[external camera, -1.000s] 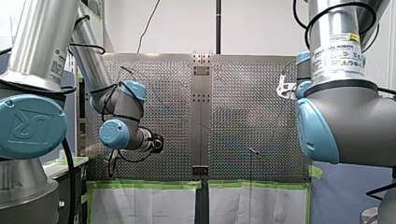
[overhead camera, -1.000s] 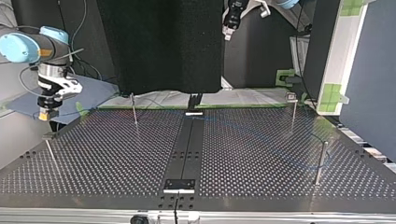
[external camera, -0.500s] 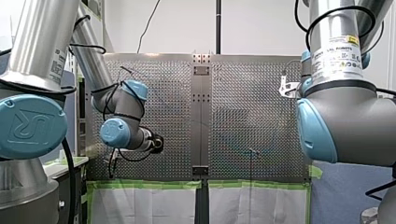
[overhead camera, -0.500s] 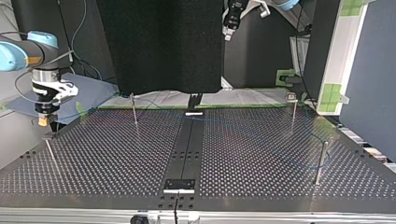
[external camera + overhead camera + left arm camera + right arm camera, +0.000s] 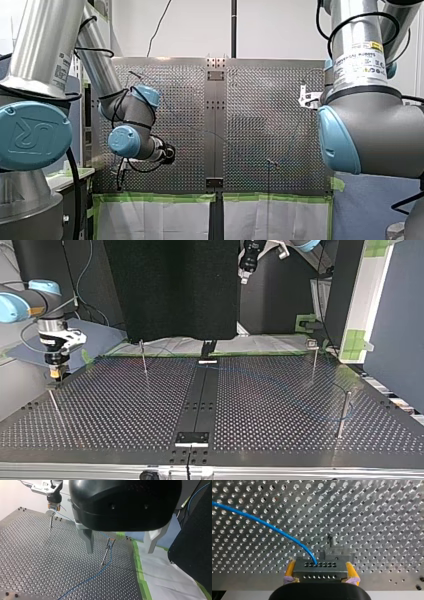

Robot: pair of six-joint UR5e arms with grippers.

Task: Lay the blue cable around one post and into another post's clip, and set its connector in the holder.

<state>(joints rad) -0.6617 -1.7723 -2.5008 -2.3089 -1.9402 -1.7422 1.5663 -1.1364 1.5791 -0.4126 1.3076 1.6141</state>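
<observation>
In the right wrist view my right gripper [image 5: 320, 573] is shut, its yellow pads [image 5: 290, 570] clamped on the metal connector [image 5: 319, 568] of the blue cable [image 5: 274, 528]. The holder [image 5: 337, 553] on its post sits just under and ahead of the connector. At the top view's left, my right gripper [image 5: 56, 373] hangs right above that holder post [image 5: 52, 386]. My left gripper [image 5: 119, 552] is open and holds nothing, high at the back [image 5: 244, 275]. The cable [image 5: 85, 581] runs across the plate through a clip post [image 5: 108, 551].
Thin posts stand on the perforated table [image 5: 125, 405]: one at the back left [image 5: 144, 360], one with a clip at the back right [image 5: 313, 360], one near the right edge [image 5: 343, 412]. A black rail [image 5: 200, 400] runs down the middle. Green tape [image 5: 140, 580] edges the plate.
My right gripper has come down with the connector and shifted slightly right in the top view, ending right above the holder post. My left arm has barely moved.
</observation>
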